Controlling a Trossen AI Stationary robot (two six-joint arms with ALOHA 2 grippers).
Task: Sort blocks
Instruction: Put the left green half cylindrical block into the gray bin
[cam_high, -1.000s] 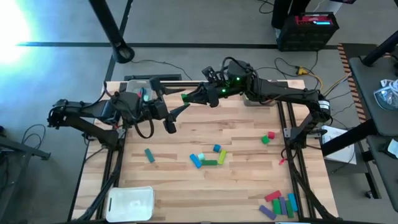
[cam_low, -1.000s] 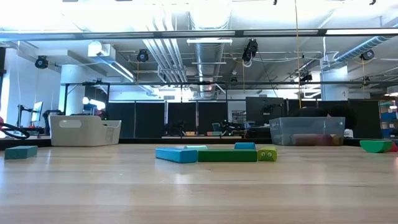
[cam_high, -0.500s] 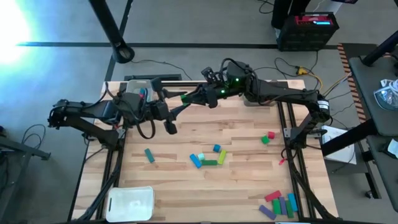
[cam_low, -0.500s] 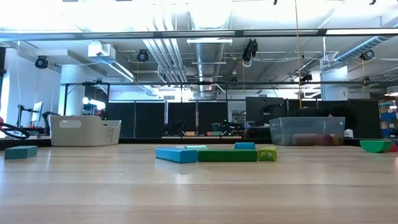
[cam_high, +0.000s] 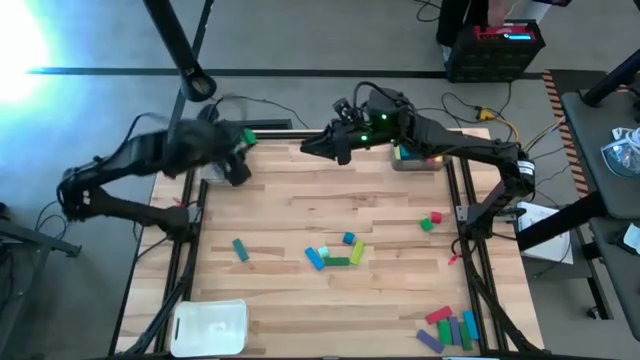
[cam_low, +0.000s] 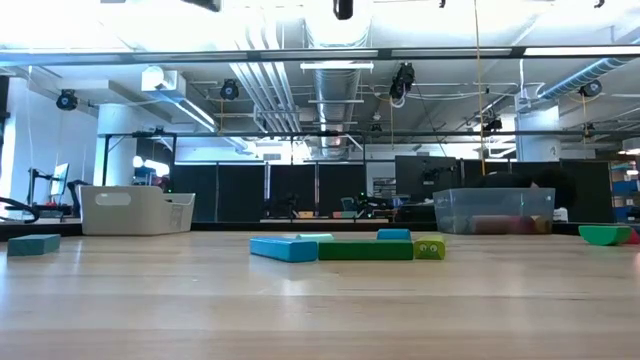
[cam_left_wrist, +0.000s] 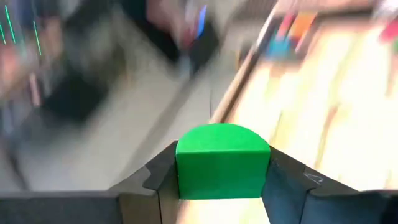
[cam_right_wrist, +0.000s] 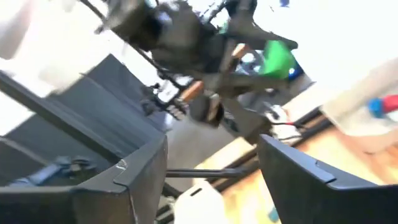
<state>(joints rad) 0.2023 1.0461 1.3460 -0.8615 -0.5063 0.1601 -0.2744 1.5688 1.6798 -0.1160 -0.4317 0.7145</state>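
Firmly clamped in the left gripper (cam_left_wrist: 222, 180) sits a green block (cam_left_wrist: 222, 160); the right gripper (cam_right_wrist: 211, 168) gapes wide, empty.

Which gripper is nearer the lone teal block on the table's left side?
Left. The left gripper, shut on a green block, is at the table's far-left edge, up-table from the teal block. The right gripper, open, is at the far edge's middle, farther off.

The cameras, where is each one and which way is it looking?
High view: overhead, looking down on the table and both arms.
Low view: at tabletop height, looking across at blocks; no arm visible.
Left wrist view: on the left arm, looking past the left gripper holding a green block.
Right wrist view: on the right arm, its open right gripper facing the left arm.
Shared: the green block.
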